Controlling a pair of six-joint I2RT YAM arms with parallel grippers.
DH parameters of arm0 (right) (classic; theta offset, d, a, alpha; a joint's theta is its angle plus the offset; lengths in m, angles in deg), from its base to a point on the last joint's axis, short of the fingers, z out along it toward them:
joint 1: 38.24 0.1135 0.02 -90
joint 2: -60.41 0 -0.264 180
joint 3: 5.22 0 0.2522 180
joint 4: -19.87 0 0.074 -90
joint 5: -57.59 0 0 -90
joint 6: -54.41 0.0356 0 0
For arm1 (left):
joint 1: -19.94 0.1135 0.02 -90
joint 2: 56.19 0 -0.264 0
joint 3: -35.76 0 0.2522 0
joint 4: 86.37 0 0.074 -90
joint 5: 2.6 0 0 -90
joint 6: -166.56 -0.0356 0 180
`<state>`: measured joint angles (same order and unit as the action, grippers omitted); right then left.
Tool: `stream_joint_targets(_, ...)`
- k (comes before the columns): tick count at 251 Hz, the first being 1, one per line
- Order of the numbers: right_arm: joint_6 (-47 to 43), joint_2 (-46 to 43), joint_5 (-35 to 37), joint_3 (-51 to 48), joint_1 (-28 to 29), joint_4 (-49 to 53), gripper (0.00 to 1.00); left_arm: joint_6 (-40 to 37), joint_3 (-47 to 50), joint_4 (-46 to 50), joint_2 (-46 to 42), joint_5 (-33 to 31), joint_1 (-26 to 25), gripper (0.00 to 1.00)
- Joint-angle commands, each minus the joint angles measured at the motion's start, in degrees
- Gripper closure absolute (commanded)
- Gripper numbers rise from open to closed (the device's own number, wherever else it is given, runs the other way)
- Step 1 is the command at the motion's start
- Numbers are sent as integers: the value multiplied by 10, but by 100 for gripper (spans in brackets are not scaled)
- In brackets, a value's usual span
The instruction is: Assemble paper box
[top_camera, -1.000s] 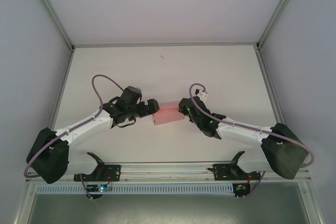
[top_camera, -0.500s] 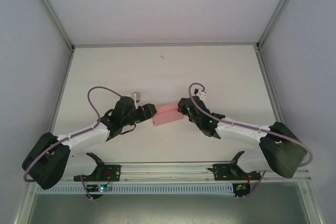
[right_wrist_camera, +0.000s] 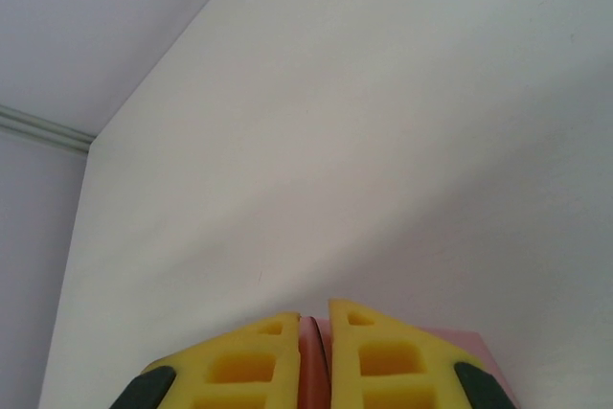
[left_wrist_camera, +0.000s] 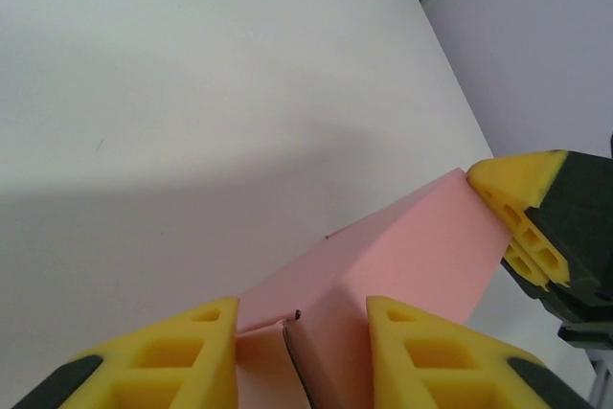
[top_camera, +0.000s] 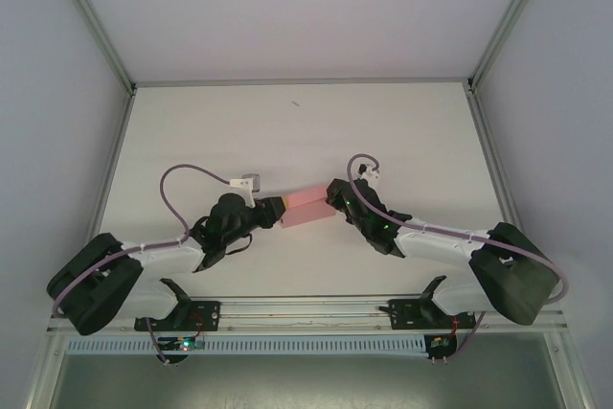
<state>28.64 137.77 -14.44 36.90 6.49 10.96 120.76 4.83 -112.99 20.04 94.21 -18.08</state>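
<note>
The paper box (top_camera: 306,206) is a small pink card box held above the table between both grippers. My left gripper (top_camera: 279,209) is shut on its left end. In the left wrist view that end of the box (left_wrist_camera: 421,246) fills the gap between the yellow fingers of the left gripper (left_wrist_camera: 302,306), with a flap seam showing. My right gripper (top_camera: 331,196) is shut on the right end. A thin pink card edge sits pinched in the right gripper (right_wrist_camera: 314,313), and a corner of the box (right_wrist_camera: 482,348) shows beside it. The right gripper's fingers (left_wrist_camera: 525,200) touch the far end.
The white table (top_camera: 383,131) stretches beyond the box, with a small dark mark (top_camera: 296,102) near its far edge. Metal frame posts (top_camera: 493,45) and grey walls stand along its sides. The arm bases sit on the rail (top_camera: 306,308) at the near edge.
My left arm has shifted slightly and its wrist has turned, staying at the box's left end. The box has tilted slightly. The right arm has barely moved.
</note>
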Motion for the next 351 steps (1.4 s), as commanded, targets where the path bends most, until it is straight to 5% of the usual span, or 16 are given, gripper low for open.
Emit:
stream_joint_targets(1,-24,72,-65,-61,8,157,98,-78,39,181,121,11,-29,85)
stream_joint_targets(38,-119,73,1,-73,45,135,100,-70,24,117,202,49,-30,100)
stream_joint_targets(87,-272,66,71,-117,64,46,100,-72,4,168,182,37,-30,100)
stream_joint_targets(134,-392,121,-43,-215,29,-213,100,-76,-15,241,139,7,-30,100)
stream_joint_targets(204,-413,236,-107,-184,7,-279,100,-76,-41,270,157,4,-30,100)
stream_joint_targets(242,-407,195,-115,-199,-2,-282,100,-80,-51,299,142,2,-30,100)
stream_joint_targets(263,-410,156,-117,-173,-3,-202,100,-85,-61,322,122,1,-30,100)
stream_joint_targets(279,-407,134,-112,-135,-3,-111,100,-87,-78,349,105,-11,-30,74)
stream_joint_targets(304,-385,115,-86,-73,-5,-21,100,-94,-111,377,78,-23,-30,58)
stream_joint_targets(351,-325,71,-96,-8,-20,16,97,-88,-178,403,66,-43,-30,46)
